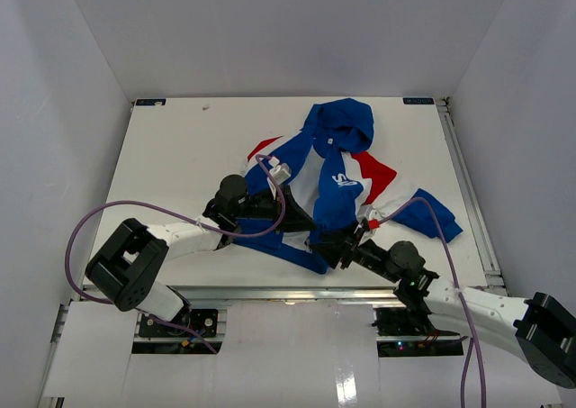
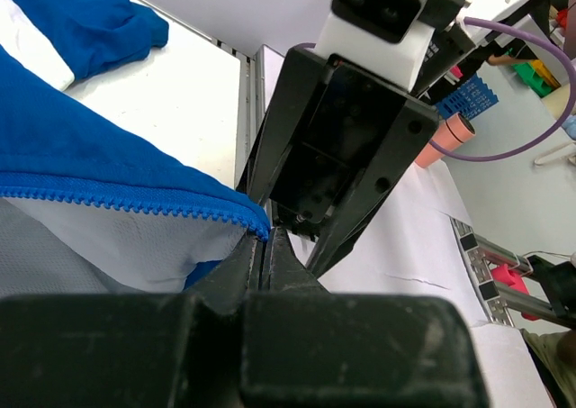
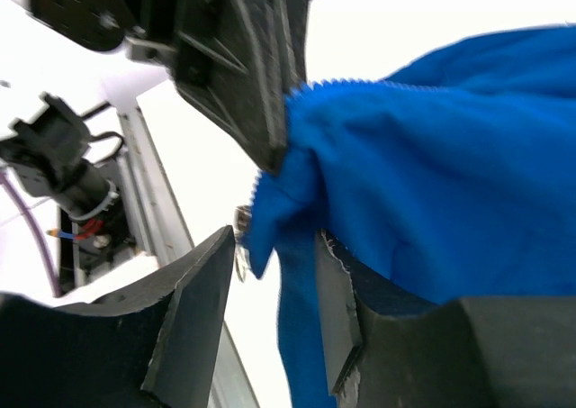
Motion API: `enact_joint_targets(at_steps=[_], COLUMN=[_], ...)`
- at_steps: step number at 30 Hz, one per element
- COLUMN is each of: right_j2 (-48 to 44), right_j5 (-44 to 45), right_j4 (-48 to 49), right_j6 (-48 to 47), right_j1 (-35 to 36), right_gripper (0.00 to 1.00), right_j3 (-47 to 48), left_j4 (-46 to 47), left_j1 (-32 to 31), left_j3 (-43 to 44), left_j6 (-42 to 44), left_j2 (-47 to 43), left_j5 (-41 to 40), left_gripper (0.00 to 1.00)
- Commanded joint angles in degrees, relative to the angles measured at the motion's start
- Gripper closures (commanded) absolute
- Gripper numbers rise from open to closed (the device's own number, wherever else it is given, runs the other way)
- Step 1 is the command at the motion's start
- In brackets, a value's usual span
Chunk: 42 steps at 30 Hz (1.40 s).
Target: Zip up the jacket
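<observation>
white table (image 1: 180, 147), jacket (image 1: 335, 205) near front edge, left jaws clamping it, right jaws parted

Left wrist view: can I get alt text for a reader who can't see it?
The left gripper is shut on the jacket at the bottom end of its blue zipper teeth, with grey-white lining showing below them. The black right gripper points in from opposite toward the same spot, over the white table.

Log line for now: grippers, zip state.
jacket: unzipped | left gripper: shut on zipper edge | right gripper: open around jacket fabric
</observation>
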Motion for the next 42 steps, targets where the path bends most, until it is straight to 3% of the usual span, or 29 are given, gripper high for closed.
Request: enact_joint_targets(at_steps=[1, 6, 18, 42], right_j2=[-3.0, -3.1, 0.4, 1.0], right_j5=[-3.2, -5.8, -13.4, -12.0], right_j4=[1.6, -2.9, -1.9, 1.6], right_j6=[1.9, 5.1, 7.5, 7.3], right_j1=[-0.9, -3.4, -8.1, -8.1], right_gripper=[0.51, 0.51, 0.54, 0.59], right_j3=[0.8, 3.0, 5.3, 3.6], left_j4=[1.3, 1.6, 6.9, 8.5], left_j1=[-0.2, -0.2, -0.3, -0.3], left_j3=[-0.9, -1.1, -1.4, -1.6], left_j6=[1.1, 0.9, -2.8, -3.9], left_j2=[-2.4, -2.8, -1.5, 0.0], left_j5=[1.8, 2.3, 4.1, 4.7], left_gripper=[1.0, 1.0, 1.0, 1.0])
